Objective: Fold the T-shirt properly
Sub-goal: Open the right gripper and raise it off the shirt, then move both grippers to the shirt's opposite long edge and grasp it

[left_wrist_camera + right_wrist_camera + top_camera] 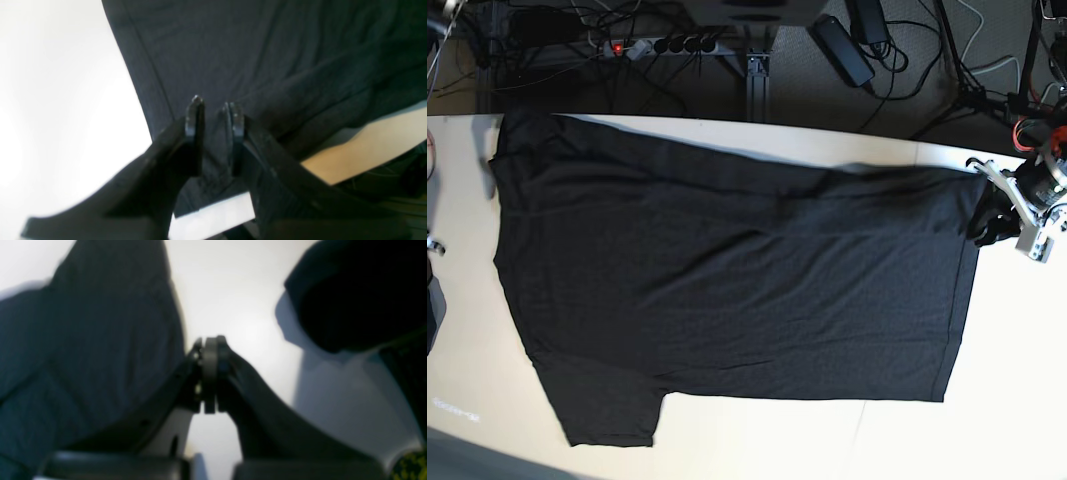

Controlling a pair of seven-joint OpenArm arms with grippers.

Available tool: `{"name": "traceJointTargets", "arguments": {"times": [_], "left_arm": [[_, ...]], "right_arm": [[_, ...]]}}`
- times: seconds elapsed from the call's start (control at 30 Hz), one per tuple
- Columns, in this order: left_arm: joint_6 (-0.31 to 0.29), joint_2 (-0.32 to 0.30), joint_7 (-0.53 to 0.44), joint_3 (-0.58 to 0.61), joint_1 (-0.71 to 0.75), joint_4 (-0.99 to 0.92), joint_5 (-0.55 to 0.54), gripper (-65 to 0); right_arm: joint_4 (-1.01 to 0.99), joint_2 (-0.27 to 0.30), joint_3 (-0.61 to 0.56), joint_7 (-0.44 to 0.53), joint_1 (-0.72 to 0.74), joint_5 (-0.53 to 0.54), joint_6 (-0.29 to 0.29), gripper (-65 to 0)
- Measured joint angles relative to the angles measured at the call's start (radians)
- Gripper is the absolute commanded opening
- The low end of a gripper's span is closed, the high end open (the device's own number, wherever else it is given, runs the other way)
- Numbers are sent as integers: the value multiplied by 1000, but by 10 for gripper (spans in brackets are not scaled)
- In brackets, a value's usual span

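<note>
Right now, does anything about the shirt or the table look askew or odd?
Mostly flat, plain side up, but the T-shirt lies skewed on the table. Its far edge near the left hand is rucked and doubled over, and wrinkles run across the middle. No damage shows.

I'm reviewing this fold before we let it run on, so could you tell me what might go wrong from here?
1. The left gripper stands part open over the T-shirt's hem corner near the table edge; the fabric there could slip or hang off.
2. The body shows wrinkles, which a fold may trap.
3. The right gripper is shut beside the shirt, apparently on nothing, so that side may lag.
</note>
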Motion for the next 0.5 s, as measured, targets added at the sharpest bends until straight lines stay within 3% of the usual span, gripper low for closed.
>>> {"name": "traceJointTargets", "arguments": {"times": [0.03, 0.13, 0.2, 0.37, 0.5], "left_arm": [[0, 0, 0, 0, 0, 0, -1, -505], [0, 0, 17, 0, 0, 0, -1, -505], [0, 0, 23, 0, 0, 0, -2, -498], [0, 0, 23, 0, 0, 0, -30, -353], [0, 0, 23, 0, 0, 0, -31, -343]], "right_arm": [[-64, 0, 0, 6, 45, 1, 0, -650], [-274, -2, 2, 45, 173, 4, 2, -459], [-410, -2, 4, 48, 253, 0, 2, -389], [-684, -20, -15, 55, 420, 22, 2, -373], [-800, -56, -76, 73, 492, 2, 1, -347]]}}
